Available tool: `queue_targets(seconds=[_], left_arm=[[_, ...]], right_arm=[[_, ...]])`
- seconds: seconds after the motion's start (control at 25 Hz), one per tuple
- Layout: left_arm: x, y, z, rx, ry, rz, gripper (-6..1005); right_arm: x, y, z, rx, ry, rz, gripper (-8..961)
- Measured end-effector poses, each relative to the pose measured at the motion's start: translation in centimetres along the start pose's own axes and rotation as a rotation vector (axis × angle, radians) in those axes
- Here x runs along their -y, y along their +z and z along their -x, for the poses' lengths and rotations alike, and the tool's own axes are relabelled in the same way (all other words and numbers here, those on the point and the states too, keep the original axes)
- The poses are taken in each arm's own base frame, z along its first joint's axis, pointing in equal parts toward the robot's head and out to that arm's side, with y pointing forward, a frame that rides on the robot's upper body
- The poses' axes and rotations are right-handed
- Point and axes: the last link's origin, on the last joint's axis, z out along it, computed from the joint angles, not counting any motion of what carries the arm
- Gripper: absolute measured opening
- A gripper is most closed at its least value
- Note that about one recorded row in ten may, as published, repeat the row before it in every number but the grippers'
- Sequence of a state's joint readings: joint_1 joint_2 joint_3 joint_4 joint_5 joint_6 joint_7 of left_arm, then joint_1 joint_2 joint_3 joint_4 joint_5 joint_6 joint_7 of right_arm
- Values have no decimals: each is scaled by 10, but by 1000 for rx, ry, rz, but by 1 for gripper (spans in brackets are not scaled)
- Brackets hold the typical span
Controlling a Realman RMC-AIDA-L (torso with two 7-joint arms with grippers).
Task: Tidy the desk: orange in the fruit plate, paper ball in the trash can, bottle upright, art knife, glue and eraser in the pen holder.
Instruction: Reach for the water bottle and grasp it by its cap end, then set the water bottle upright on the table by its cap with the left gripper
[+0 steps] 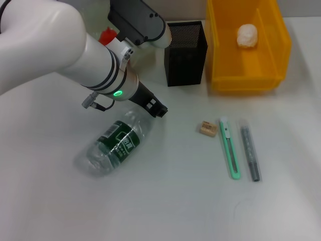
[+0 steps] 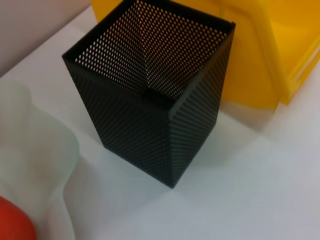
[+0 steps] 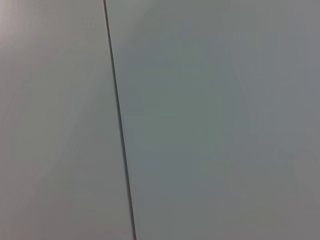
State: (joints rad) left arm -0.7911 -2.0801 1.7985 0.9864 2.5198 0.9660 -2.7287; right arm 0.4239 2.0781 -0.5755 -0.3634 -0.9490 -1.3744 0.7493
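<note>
The orange (image 1: 106, 35) peeks out behind my left arm; in the left wrist view it (image 2: 12, 220) lies in the pale green fruit plate (image 2: 35, 145). My left gripper (image 1: 159, 34) hovers low at the bottle's neck, in front of the empty black pen holder (image 1: 185, 52) (image 2: 150, 100). The bottle (image 1: 118, 143) lies on its side on the desk (image 1: 175, 201), its neck end under my left arm. The paper ball (image 1: 247, 36) lies in the yellow trash can (image 1: 248, 50) (image 2: 260, 50). The eraser (image 1: 207, 128), art knife (image 1: 229, 148) and glue (image 1: 249, 149) lie side by side at the right.
My left arm spans from the upper left to above the bottle's neck end. The right wrist view shows only a plain grey surface with a thin dark line; the right arm is out of the head view.
</note>
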Motion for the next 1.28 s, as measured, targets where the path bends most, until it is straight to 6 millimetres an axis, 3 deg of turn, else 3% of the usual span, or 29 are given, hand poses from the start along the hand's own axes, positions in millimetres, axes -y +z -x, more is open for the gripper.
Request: queue_targets(seconds=[0.24, 0.88, 1.28], left_arm=[[1, 3, 2, 27, 0, 1, 464], [3, 0, 3, 9, 10, 6, 454], [24, -12, 18, -118, -109, 46, 449]], right_arm=[[0, -1, 0, 1, 1, 0, 708], [0, -2, 0, 2, 1, -4, 707], [2, 3, 1, 4, -2, -15, 707]])
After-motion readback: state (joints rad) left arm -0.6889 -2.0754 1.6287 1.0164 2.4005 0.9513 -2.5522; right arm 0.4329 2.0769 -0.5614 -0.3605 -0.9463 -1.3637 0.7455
